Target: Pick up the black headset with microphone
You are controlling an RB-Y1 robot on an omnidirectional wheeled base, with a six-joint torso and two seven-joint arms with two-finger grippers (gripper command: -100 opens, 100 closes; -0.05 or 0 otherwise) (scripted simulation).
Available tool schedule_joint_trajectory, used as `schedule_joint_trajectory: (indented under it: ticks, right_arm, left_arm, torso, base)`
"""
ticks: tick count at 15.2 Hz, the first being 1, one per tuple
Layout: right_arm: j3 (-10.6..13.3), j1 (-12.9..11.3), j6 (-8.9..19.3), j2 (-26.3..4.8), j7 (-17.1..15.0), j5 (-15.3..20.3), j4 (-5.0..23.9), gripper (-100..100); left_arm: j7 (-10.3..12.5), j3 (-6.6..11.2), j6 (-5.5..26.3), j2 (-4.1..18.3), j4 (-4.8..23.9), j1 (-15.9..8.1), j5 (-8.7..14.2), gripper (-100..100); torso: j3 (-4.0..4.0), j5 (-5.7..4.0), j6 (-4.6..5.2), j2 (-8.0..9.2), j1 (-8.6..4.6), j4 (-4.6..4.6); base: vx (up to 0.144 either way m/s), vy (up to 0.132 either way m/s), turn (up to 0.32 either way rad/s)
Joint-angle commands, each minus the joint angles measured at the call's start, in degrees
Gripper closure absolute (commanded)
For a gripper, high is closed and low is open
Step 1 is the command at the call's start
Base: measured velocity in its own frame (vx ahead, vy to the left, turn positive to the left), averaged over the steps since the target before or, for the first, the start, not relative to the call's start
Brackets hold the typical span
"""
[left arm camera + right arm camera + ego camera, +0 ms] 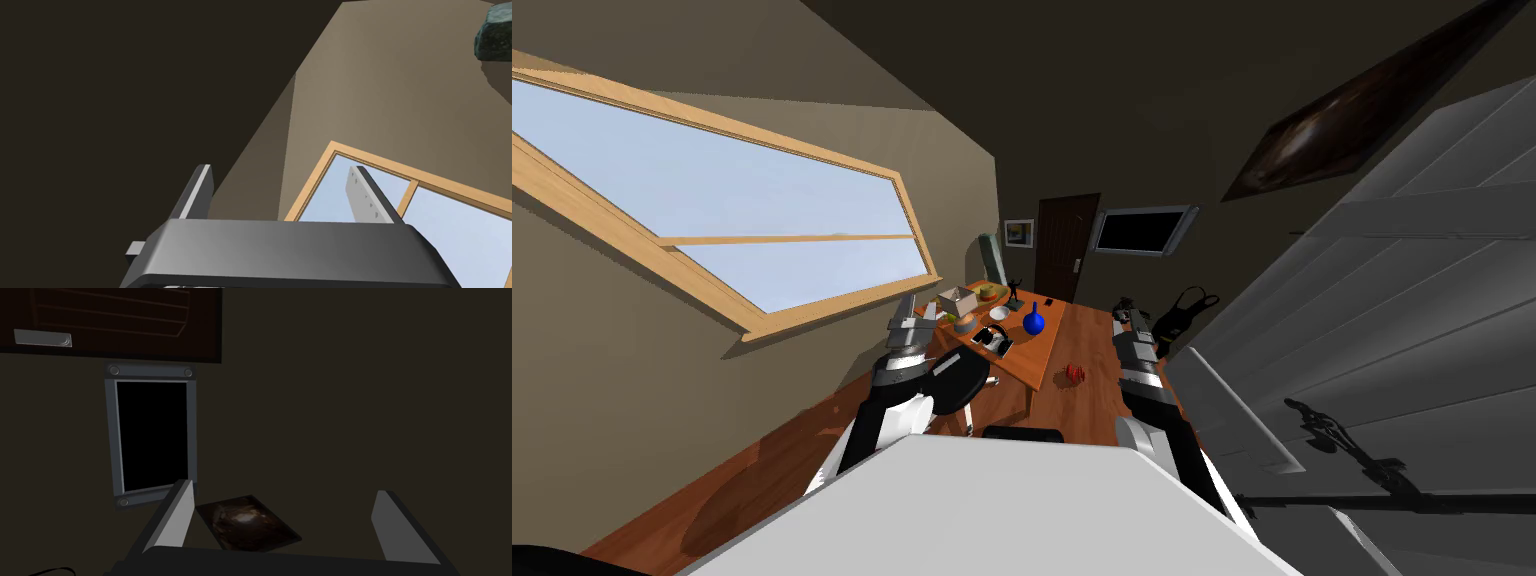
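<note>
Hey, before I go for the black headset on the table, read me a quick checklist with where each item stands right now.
1. Headset located: ok, on the wooden table, beside the blue vase.
2. Left claw open: ok.
3. Right claw open: ok.
4. A claw aimed at the headset: not ok, both point away from the table.
5. Approach path free: not ok, a black chair stands at the table's near side.
6. Good grip spot on the headset: cannot tell, too small in the head view.
</note>
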Motion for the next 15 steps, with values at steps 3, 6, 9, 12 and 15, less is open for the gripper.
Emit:
schedule_joint_trajectory:
  ticks: [3,6,9,12,15]
  right_arm:
    - [0.0,0.0,0.0,0.0,0.0,0.0,0.0,0]
    - [0.0,0.0,0.0,0.0,0.0,0.0,0.0,0]
    - [0.0,0.0,0.0,0.0,0.0,0.0,0.0,0]
    - [0.0,0.0,0.0,0.0,0.0,0.0,0.0,0]
    - [0.0,0.0,0.0,0.0,0.0,0.0,0.0,0]
  left_arm:
    - [0.15,-0.51,0.93,3.63,1.82,-0.68,-0.15,-100]
    - [0.35,-1.18,2.16,5.92,4.23,-1.57,-0.34,-100]
    - [0.61,-2.08,3.78,7.95,7.43,-2.75,-0.6,-100]
    - [0.92,-3.14,5.72,9.74,11.24,-4.15,-0.9,-100]
    - [1.15,-3.92,7.14,10.81,14.03,-5.18,-1.13,-100]
  torso:
    - [-0.02,0.01,0.01,-0.03,0.03,-0.01]
    - [-0.04,0.02,0.02,-0.06,0.08,-0.02]
    - [-0.06,0.03,0.02,-0.1,0.11,-0.02]
    - [-0.07,0.03,0.03,-0.12,0.13,-0.03]
    - [-0.07,0.03,0.02,-0.11,0.12,-0.03]
  base:
    - [0.007,0.006,-0.048]
    - [0.014,0.017,-0.092]
    - [0.022,0.023,-0.115]
    - [0.021,0.028,-0.137]
    - [0.017,0.024,-0.087]
